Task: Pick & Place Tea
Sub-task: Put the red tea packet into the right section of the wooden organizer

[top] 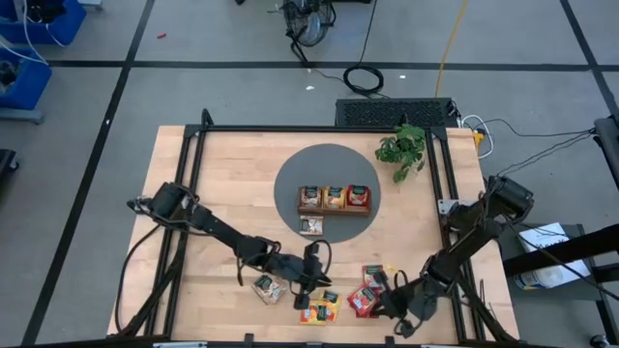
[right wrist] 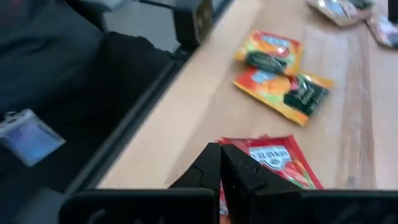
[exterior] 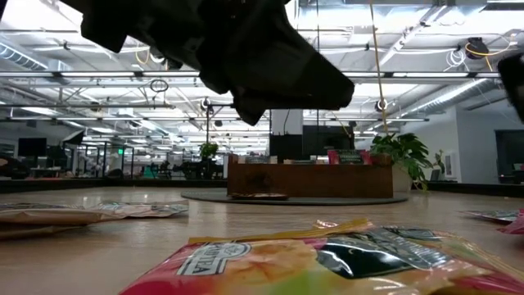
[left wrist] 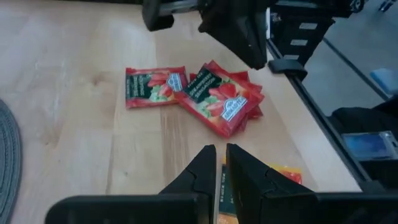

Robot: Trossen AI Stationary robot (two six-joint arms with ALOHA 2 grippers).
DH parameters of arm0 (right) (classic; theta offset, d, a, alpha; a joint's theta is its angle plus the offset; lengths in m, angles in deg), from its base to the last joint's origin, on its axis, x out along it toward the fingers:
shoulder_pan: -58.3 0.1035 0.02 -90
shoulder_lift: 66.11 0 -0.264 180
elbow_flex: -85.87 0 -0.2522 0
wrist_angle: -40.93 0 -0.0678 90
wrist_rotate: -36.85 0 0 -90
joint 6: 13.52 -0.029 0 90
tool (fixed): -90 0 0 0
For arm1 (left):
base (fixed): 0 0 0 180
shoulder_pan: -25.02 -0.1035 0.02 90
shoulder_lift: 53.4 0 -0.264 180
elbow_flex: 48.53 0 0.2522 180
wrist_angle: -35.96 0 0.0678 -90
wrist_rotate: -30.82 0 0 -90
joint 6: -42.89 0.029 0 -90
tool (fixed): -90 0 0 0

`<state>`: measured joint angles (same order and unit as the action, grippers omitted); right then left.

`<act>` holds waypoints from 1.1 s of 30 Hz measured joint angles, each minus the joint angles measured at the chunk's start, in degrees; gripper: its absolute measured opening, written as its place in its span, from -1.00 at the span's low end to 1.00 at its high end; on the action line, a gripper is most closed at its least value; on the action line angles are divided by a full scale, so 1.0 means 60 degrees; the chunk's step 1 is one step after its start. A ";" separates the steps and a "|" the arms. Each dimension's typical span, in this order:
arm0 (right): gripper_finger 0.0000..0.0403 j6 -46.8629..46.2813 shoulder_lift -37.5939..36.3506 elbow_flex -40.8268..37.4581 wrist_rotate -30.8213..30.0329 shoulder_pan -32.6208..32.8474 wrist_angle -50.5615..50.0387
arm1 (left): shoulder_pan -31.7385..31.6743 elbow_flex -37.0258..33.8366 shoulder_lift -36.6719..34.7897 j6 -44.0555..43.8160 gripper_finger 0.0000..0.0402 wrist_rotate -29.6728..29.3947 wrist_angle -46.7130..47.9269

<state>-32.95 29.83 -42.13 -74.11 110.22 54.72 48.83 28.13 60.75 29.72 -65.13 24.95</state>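
Note:
Tea sachets lie flat near the table's near edge: two orange-yellow ones, red ones and two beige ones. Another sachet lies on the grey mat. My left gripper is slightly open and hovers over an orange-yellow sachet. My right gripper is shut, just over the edge of a red sachet. Neither touches a sachet.
The wooden tray stands on the round grey mat with sachets in its compartments. A green plant stands at the far right. The black frame rail runs along the table's right edge.

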 joint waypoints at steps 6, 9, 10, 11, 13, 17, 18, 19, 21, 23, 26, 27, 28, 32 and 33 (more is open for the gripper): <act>-1.00 -0.0087 0.0219 0.0000 0.0665 -0.0588 -0.0412 | 0.0033 -0.0011 0.0000 0.0044 -0.79 -0.0004 0.0301; -1.00 -0.0354 0.0249 0.0000 0.1022 -0.0948 -0.0809 | 0.0029 -0.0019 0.0004 0.0069 -0.79 -0.0004 0.0505; -1.00 -0.0442 0.0248 0.0000 0.1023 -0.1060 -0.1009 | 0.0046 -0.0019 0.0004 0.0069 -0.79 -0.0004 0.0460; -1.00 -0.0560 0.0248 0.0000 0.1015 -0.1173 -0.1231 | 0.0055 -0.0019 0.0000 0.0069 -0.79 -0.0004 0.0441; -1.00 -0.0678 0.0248 0.0000 0.0965 -0.1397 -0.1585 | 0.0073 -0.0019 0.0000 0.0069 -0.79 -0.0006 0.0512; -1.00 -0.0620 0.0248 0.0000 0.1010 -0.1829 -0.1664 | 0.0098 -0.0019 0.0000 0.0069 -0.79 -0.0008 0.0545; -1.00 -0.0578 0.0248 0.0000 0.1015 -0.1925 -0.1671 | 0.0098 -0.0019 0.0000 0.0069 -0.79 -0.0008 0.0547; -1.00 -0.0519 0.0248 0.0000 0.1014 -0.2011 -0.1716 | 0.0098 -0.0019 0.0000 0.0073 -0.79 -0.0008 0.0552; -1.00 -0.0337 0.0248 0.0000 0.1011 -0.2175 -0.1763 | 0.0098 -0.0019 0.0000 0.0079 -0.79 -0.0008 0.0551; -1.00 -0.0130 0.0248 0.0000 0.0994 -0.2349 -0.1756 | 0.0098 -0.0019 0.0000 0.0149 -0.79 -0.0008 0.0560; -1.00 -0.0024 0.0248 -0.0002 0.0622 -0.2607 -0.1726 | 0.0117 -0.0019 0.0000 0.0385 -0.79 -0.0466 0.0620; -1.00 0.0086 0.0248 -0.0004 0.0505 -0.2674 -0.1652 | 0.0125 -0.0019 0.0000 0.0438 -0.79 -0.0670 0.0678; -1.00 0.0214 0.0248 -0.0007 0.0483 -0.2733 -0.1513 | 0.0127 -0.0019 0.0000 0.0440 -0.79 -0.0773 0.0738; -1.00 0.0620 0.0067 -0.0007 0.0509 -0.2862 -0.0884 | 0.0124 -0.0019 0.0000 0.0422 -0.79 -0.0783 0.0697; -1.00 0.0641 -0.0034 -0.0007 0.0497 -0.2891 -0.0791 | 0.0124 -0.0019 0.0000 0.0435 -0.79 -0.0780 0.0664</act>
<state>-29.10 29.63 -42.17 -71.13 92.88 49.97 49.58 28.02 60.75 32.33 -69.81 28.94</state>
